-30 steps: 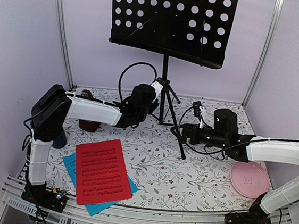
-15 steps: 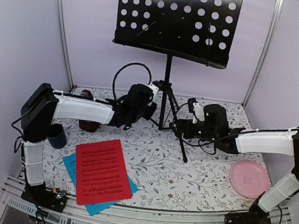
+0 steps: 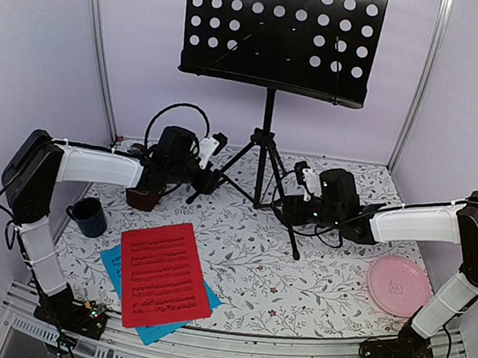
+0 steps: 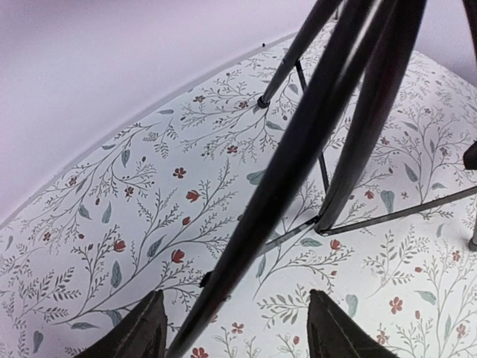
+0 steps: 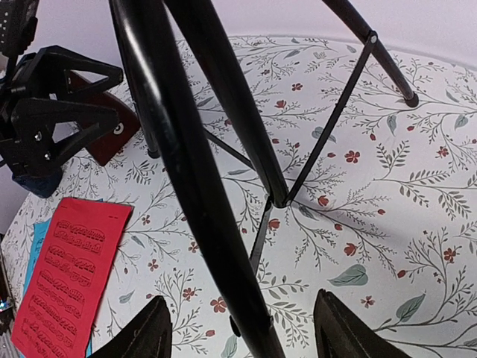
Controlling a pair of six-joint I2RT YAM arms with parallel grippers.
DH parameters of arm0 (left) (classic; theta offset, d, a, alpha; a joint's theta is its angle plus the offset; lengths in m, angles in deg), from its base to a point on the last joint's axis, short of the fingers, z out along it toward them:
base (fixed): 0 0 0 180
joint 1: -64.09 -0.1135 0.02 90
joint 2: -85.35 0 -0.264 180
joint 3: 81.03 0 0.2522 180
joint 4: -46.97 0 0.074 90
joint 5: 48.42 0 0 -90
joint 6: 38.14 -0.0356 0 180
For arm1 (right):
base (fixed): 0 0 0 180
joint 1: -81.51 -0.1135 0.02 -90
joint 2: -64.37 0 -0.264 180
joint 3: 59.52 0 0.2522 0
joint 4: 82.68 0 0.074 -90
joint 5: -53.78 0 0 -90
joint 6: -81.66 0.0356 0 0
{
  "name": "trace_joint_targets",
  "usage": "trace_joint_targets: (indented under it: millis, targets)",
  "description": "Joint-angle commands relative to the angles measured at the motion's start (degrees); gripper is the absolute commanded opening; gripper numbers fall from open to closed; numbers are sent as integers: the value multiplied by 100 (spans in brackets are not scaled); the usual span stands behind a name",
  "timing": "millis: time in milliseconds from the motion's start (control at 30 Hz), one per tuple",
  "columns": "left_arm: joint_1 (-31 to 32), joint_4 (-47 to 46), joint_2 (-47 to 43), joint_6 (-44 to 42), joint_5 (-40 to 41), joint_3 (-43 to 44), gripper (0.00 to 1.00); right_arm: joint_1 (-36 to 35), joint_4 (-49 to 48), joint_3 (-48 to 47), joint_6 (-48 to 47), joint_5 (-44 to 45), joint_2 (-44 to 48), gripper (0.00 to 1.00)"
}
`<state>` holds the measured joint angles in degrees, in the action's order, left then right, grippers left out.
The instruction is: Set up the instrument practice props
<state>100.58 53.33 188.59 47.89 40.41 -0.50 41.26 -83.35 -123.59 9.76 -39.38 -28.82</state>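
The music stand [image 3: 278,31] rides slightly lower in the top view than a second ago and has come a shade to the right. Its tripod is opening too: the stand's left leg [image 3: 223,170] is splayed out much further than before. The left arm has swung away from the centre post, out along that leg. I read that as the stand being nearly planted, with the sheets and metronome yet to be placed.

The left end effector [image 4: 237,328] has its fingers wide apart, straddling that left leg, which runs through the gap. There's no clamp on it, and I can't tell whether either finger touches. The right end effector [image 5: 246,332] is spread wide as well, with the stand's front right leg [image 5: 194,171] passing between the fingers and nothing gripped.

The red sheet [image 3: 165,275] lies over the cyan sheet [image 3: 116,262] on the table [image 3: 314,281], in front and left of the stand. The metronome [image 3: 140,197] sits left of the stand, partly hidden behind the left arm.
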Motion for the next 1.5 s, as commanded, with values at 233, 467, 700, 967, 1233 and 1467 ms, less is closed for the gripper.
trace_joint_targets:
  millis: [233, 467, 700, 967, 1233, 1467]
  targets:
    - [-344, -123, 562, -557, -2367, 434, 56, 396, 19, 27, -36, -78, -41, 60]
    - [-135, -477, 302, -169, -2575, -29, 44, 697, 142, 181, -151, -97, 150, 59]
    - [105, -585, 73, -1, -2233, -466, 43, 979, 286, 322, -369, -204, 432, 59]
    - [-187, -390, -470, -409, -1707, -499, 57, 991, 471, 257, -846, -659, 473, 68]
    - [-476, 276, 711, -944, -2337, 742, 79, 984, 478, 176, -854, -1047, 318, 83]
    - [-481, 274, 1349, -940, -2852, 1128, 65, 991, 648, 4, -839, -750, 168, 71]
